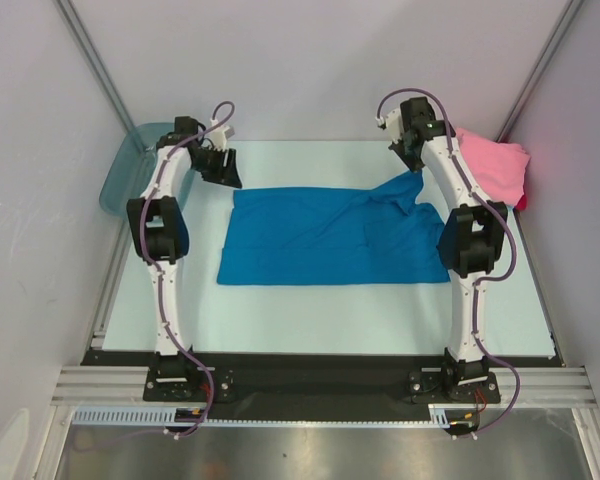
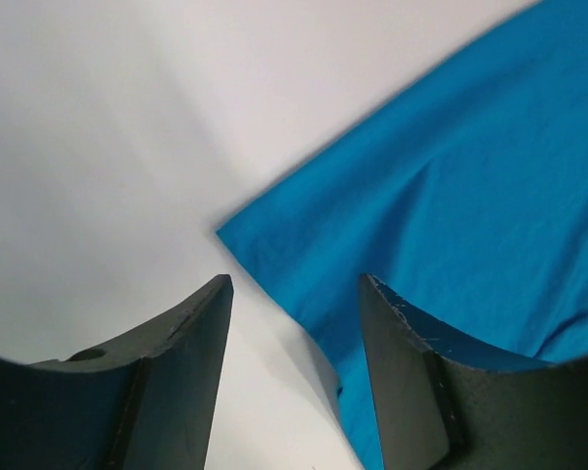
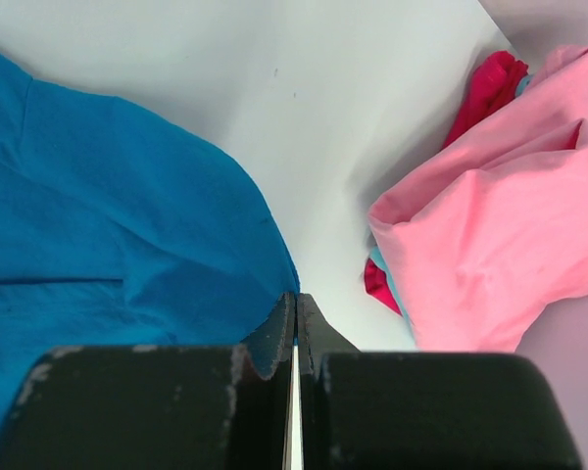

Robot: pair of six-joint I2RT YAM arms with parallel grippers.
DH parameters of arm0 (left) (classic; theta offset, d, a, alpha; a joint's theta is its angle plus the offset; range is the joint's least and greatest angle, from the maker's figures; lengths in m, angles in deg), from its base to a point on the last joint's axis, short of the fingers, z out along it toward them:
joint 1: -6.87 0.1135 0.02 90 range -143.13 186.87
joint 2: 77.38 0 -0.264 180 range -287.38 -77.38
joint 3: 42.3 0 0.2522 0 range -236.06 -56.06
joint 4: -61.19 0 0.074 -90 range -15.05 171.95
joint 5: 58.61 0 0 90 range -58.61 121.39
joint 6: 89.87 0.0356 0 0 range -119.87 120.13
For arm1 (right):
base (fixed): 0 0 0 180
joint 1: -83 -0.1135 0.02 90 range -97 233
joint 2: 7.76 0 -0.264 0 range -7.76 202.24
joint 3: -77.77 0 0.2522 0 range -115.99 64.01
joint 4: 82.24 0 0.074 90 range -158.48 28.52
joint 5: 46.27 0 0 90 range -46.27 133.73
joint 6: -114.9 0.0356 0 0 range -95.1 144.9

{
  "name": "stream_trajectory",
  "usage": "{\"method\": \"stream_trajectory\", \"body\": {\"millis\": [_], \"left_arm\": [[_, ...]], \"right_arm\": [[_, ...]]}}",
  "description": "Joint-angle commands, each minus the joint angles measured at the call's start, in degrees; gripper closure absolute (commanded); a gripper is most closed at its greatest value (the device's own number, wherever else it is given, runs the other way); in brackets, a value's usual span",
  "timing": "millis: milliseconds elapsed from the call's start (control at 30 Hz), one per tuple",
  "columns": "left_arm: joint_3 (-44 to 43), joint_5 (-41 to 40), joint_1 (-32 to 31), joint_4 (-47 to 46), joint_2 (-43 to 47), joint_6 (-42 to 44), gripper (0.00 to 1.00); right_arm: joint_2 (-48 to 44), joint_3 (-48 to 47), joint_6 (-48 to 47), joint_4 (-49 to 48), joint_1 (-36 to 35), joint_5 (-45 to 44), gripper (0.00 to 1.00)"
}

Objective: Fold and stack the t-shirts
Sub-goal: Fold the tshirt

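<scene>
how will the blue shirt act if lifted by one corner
Probably floppy: the blue t-shirt drapes in folds toward the right gripper. Likely light, since that small pinch raises its corner. The flat part may drag across the table.

A bright blue cloth t-shirt lies spread across the middle of the counter as a wide, mostly flat rectangle with straight near and left edges. Its far right corner is creased and drawn up into a peak, pinched in the closed jaws of the right gripper. A crumpled pink cloth t-shirt sits heaped at the far right corner, apart from the blue one. A red cloth edge and a light blue cloth edge peek from beneath it.
</scene>
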Motion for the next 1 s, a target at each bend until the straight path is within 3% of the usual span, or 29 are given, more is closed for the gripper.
{"method": "stream_trajectory", "body": {"millis": [0, 333, 967], "left_arm": [[-1.8, -4.0, -0.1, -3.4, -0.7, -3.6, 0.40], [-0.6, -7.9, -1.6, -9.2, -2.9, -5.7, 0.41], [1.1, -12.1, -3.6, -11.3, -3.2, -5.3, 0.41]], "right_arm": [[0.5, -2.7, -0.2, -0.3, -0.4, -0.4, 1.00], [0.7, -3.0, -0.6, -0.2, -0.7, -0.5, 1.00], [0.9, -3.1, 0.0, 0.2, -0.9, -0.4, 1.00]]}}
